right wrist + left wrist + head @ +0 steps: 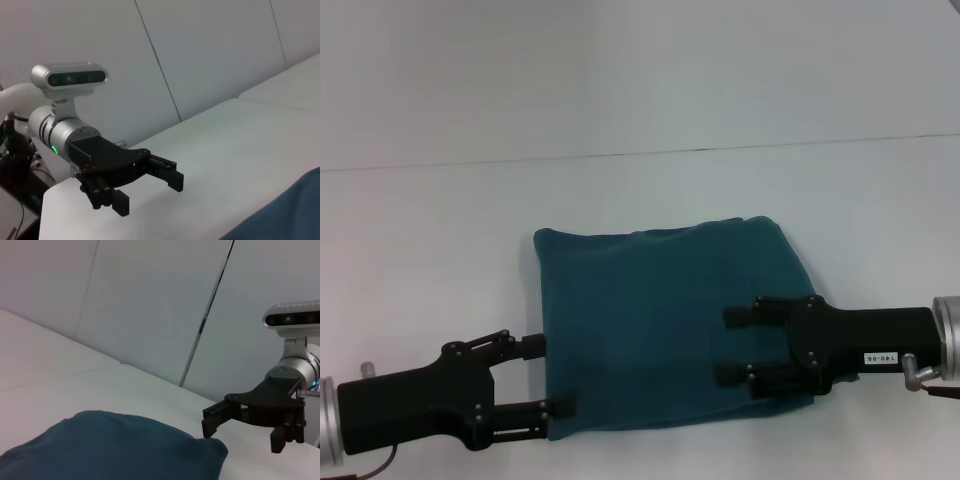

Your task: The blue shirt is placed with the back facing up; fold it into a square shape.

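The dark teal-blue soft fabric shirt (665, 335) already lies folded into a near square at the middle of the white surface (640, 190). The left gripper (552, 377) and the right gripper (732, 346) both hover with jaws spread open, holding nothing. The folding looks finished, I think.

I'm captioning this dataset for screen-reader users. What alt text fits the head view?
A dark teal-blue shirt, already folded into a rough square, lies on a white table. The left gripper sits open at the shirt's near left edge, while the right gripper hangs open over its right half, both arms reaching in from the sides.
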`<state>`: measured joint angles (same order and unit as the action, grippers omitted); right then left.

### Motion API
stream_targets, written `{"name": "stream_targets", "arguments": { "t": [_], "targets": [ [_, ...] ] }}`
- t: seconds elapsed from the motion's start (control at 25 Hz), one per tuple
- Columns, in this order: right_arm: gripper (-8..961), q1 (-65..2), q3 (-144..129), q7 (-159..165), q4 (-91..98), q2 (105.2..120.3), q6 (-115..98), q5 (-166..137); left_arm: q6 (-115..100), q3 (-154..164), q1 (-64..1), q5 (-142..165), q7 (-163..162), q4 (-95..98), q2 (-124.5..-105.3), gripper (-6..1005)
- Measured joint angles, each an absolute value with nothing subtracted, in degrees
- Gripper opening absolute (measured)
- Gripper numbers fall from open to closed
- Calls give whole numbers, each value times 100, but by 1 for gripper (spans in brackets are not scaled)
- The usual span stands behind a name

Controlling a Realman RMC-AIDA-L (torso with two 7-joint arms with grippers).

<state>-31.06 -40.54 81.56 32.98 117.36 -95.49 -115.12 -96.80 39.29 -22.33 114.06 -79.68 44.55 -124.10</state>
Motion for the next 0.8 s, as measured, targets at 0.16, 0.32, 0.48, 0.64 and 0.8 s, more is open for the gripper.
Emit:
{"name": "stream_targets", "arguments": {
  "t": [0.16,0.32,0.48,0.64,0.8],
  "targets": [
    [937,-3093,-4058,8177,3313,11728,-9549,-11513,-9681,3928,-2243,11413,-8036,4460,-12407,888],
    [937,-3093,-4060,8177,3314,11717,-9548,-11513,-9683,3928,-2249,11416,-8089,4466,-12408,888],
    [937,-3100,-4061,8213,3322,11711,-9543,-11513,-9686,3928,-2254,11417,-8155,4474,-12407,888],
    [937,-3106,-4061,8255,3323,11702,-9536,-11513,-9686,3928,-2259,11417,-8209,4482,-12403,888],
    [938,-3108,-4061,8293,3323,11696,-9546,-11513,-9691,3928,-2259,11417,-8230,4482,-12401,887]
  ]
}}
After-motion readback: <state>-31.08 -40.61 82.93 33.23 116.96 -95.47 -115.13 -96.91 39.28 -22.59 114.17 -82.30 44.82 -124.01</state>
